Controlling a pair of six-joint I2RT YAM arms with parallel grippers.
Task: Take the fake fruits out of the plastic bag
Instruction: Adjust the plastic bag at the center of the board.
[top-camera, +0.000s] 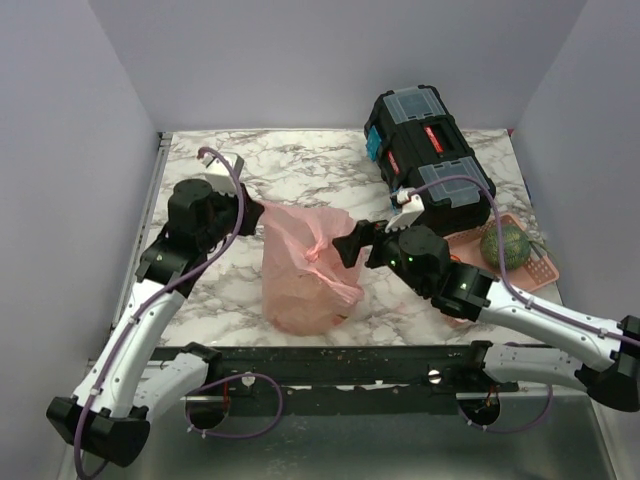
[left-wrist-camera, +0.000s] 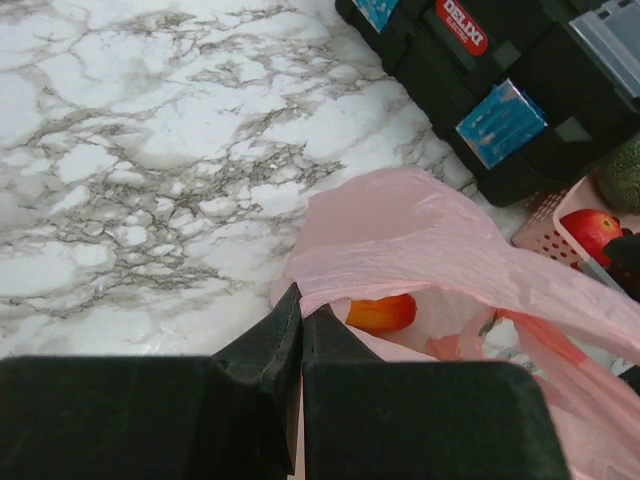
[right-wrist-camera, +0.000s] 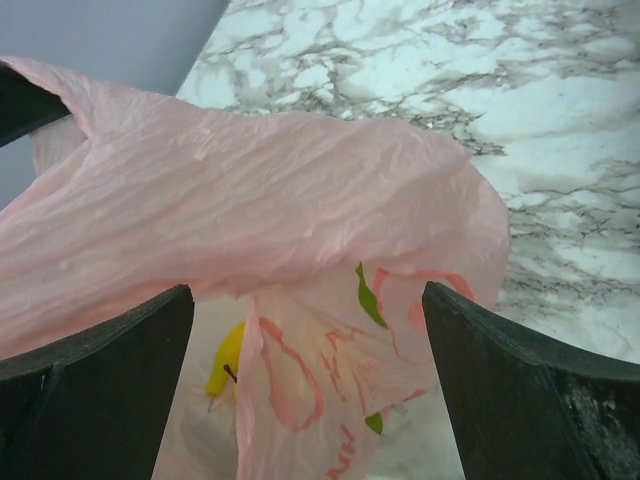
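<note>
The pink plastic bag (top-camera: 305, 270) stands in the middle of the marble table, its mouth held up. My left gripper (top-camera: 250, 213) is shut on the bag's left rim; in the left wrist view the fingertips (left-wrist-camera: 300, 315) pinch the pink film (left-wrist-camera: 430, 240). An orange fruit (left-wrist-camera: 380, 313) shows inside the bag's mouth. My right gripper (top-camera: 350, 245) is open at the bag's right side, and a fold of the bag (right-wrist-camera: 250, 190) hangs between its fingers. A yellow fruit (right-wrist-camera: 225, 358) shows through the film in the right wrist view. The other fruits are hidden.
A black toolbox (top-camera: 428, 150) lies at the back right. A rigid pink basket (top-camera: 530, 268) to the right holds a green netted melon (top-camera: 504, 245) and a red apple (left-wrist-camera: 592, 232). Grey walls close in the table on three sides.
</note>
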